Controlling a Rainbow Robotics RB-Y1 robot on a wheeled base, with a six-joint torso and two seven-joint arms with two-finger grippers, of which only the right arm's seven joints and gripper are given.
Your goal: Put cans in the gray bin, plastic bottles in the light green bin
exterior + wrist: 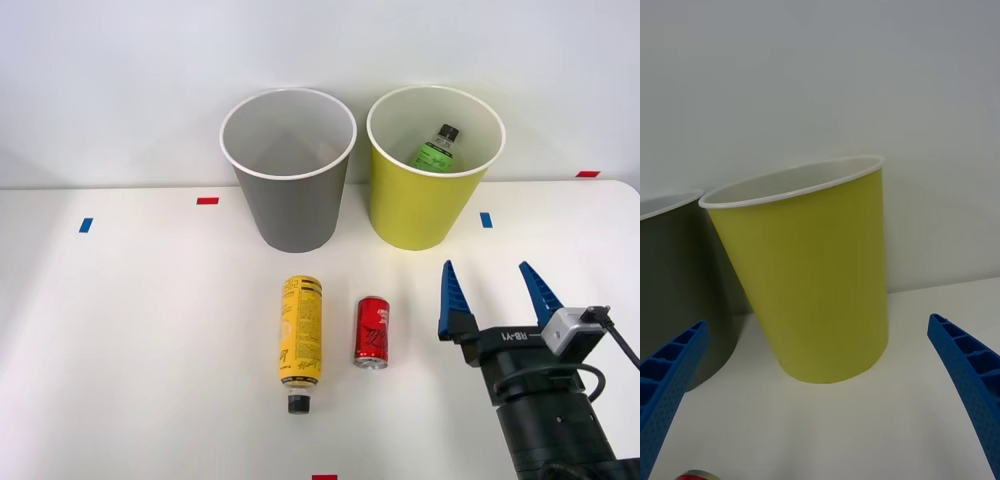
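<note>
starting with the front view: gray bin (288, 170) stands upright at upper centre of the frame, light green bin (435, 165) just beside it toward the right, rims close but apart. green-labelled bottle (437, 150) sits inside the light green bin, black cap up, leaning on the far wall. gray bin interior looks pale, contents not visible from here. yellow bottle (300, 341) lies flat on the white table (130, 330) at lower centre, black cap pointing toward the bottom edge. red can (372, 332) lies on its side just right of it, near but not touching. right gripper (497, 295) is at lower right of the frame, blue fingers spread wide, nothing between them, right of the red can and below the green bin. small red and blue tape marks (207, 201) dot the table.

right wrist view: light green bin (814, 274) fills mid-frame, looks tilted from this angle, white rim visible. gray bin (677, 285) shows partly at the left edge, just beside it. both blue ribbed fingers (970, 382) sit at the bottom corners, wide apart, empty. top of the red can (698, 475) peeks in at the bottom edge near the left finger.
</note>
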